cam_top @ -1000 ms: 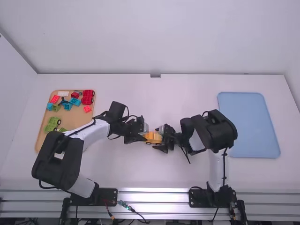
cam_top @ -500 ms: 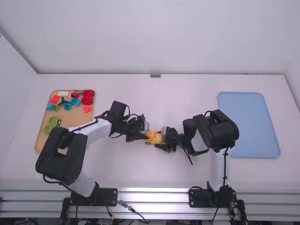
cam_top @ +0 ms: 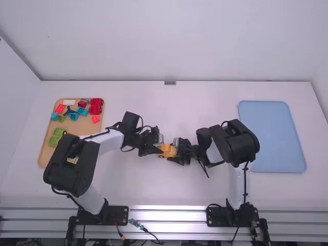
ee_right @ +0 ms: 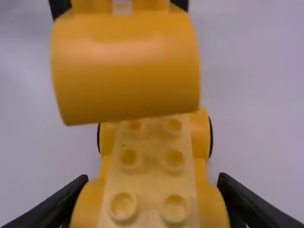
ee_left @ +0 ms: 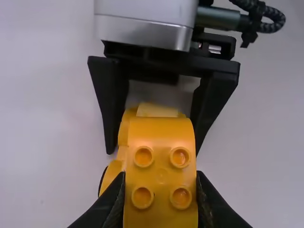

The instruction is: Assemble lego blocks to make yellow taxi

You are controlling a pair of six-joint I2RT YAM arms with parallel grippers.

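Near the table's middle my left gripper (cam_top: 156,149) and right gripper (cam_top: 177,150) face each other around the yellow pieces (cam_top: 166,150). In the left wrist view a curved yellow block (ee_left: 161,164) with four studs is held by my left gripper (ee_left: 160,204), shut on its sides. Past it, the right gripper's fingers are closing around a wheeled yellow base. In the right wrist view, my right gripper (ee_right: 152,204) is still closing on that yellow base (ee_right: 149,166), which has a pale studded top. The curved block (ee_right: 126,69) overlaps the base's far end; whether they touch I cannot tell.
A tan tray (cam_top: 77,134) at the left holds red, blue and green blocks, two of them near its front partly behind the left arm. A light blue tray (cam_top: 271,136) lies at the right, beyond the right arm's elbow.
The left arm's elbow has shifted right and slightly toward the back, and the yellow pieces between the grippers have tilted a little. The right arm has moved only slightly.
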